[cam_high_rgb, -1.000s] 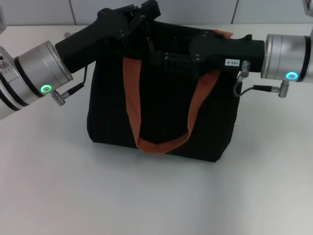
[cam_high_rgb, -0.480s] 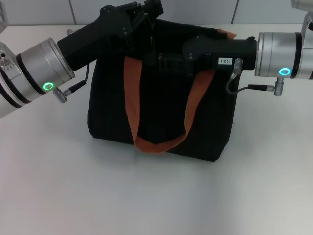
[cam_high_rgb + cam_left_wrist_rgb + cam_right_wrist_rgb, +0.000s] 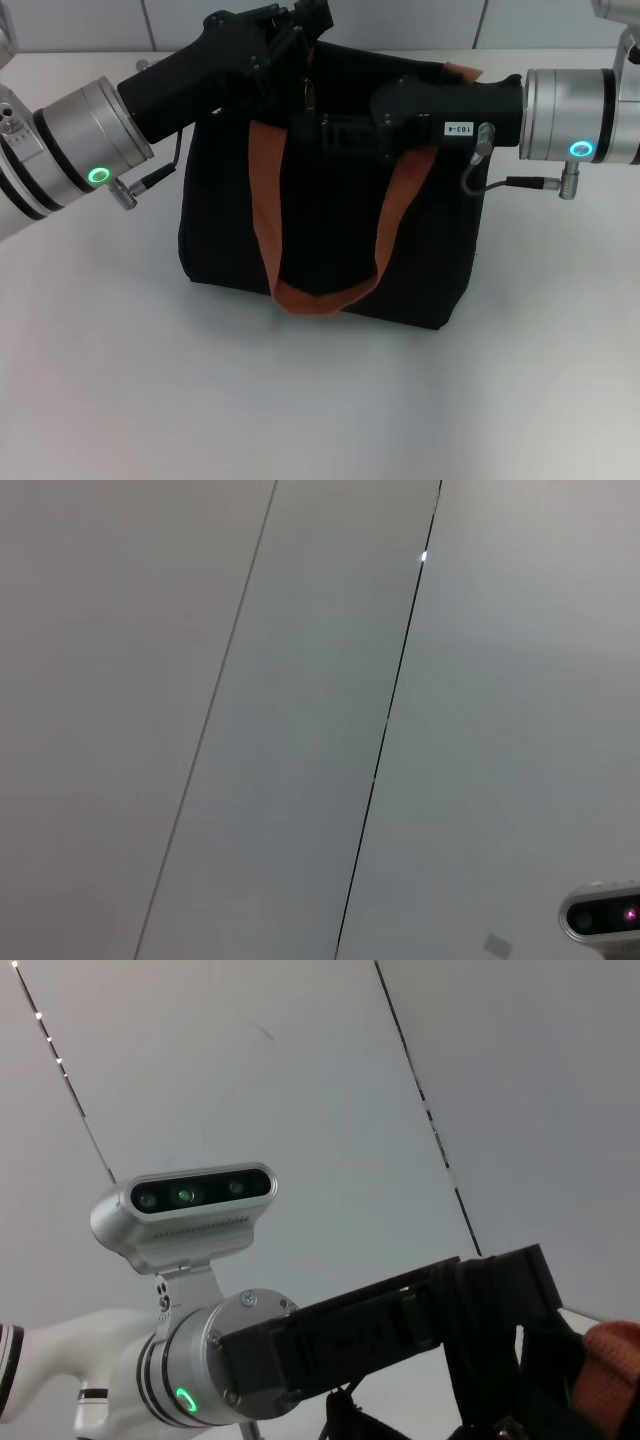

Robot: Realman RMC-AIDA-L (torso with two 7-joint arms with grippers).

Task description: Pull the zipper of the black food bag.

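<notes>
While the bag (image 3: 330, 235) stands upright on the white table (image 3: 300, 400), its long axis runs across the head view, top edge toward the far wall. Its zipper (image 3: 310, 93) hangs on that edge, tab pointing down. The left gripper (image 3: 305, 28) sits at the middle of the bag's top edge, the right gripper (image 3: 335, 130) along the top, near the zipper; whether either is spread cannot be told. Only the right wrist view shows the left arm and an orange handle (image 3: 605, 1370); the left wrist view shows wall panels (image 3: 300, 730) and a small camera unit.
</notes>
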